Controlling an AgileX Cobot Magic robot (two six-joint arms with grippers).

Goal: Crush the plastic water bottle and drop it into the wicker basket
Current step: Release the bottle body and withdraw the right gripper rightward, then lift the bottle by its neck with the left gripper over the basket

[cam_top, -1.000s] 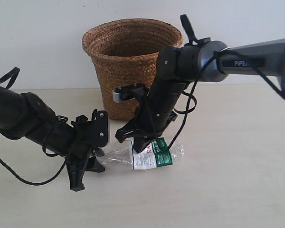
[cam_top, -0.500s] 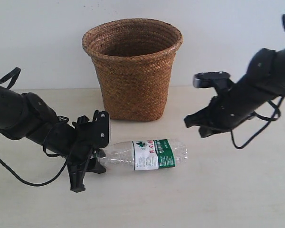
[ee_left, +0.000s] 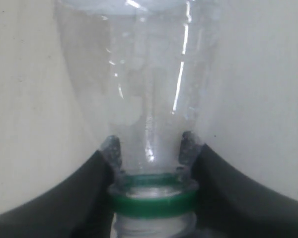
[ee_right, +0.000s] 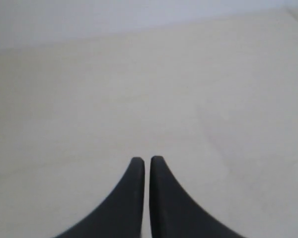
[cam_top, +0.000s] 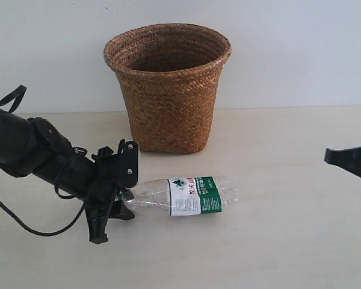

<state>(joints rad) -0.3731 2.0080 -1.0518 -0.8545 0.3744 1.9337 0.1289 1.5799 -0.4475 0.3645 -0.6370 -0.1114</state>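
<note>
The plastic water bottle lies on its side on the table in front of the wicker basket, its white-and-green label facing up. My left gripper is shut on the bottle's neck; in the left wrist view the two fingers clamp just past the green ring of the bottle. The cap is hidden. My right gripper is shut with nothing between its fingers, over bare table; only a dark part of it shows at the exterior view's right edge.
The beige table runs back to a pale wall behind the basket. A black cable loops from the left arm onto the table at the front left.
My right arm has lifted off the bottle and swung away to the right edge of the view. The bottle rolled slightly and its body looks rounder. The left gripper has held still.
</note>
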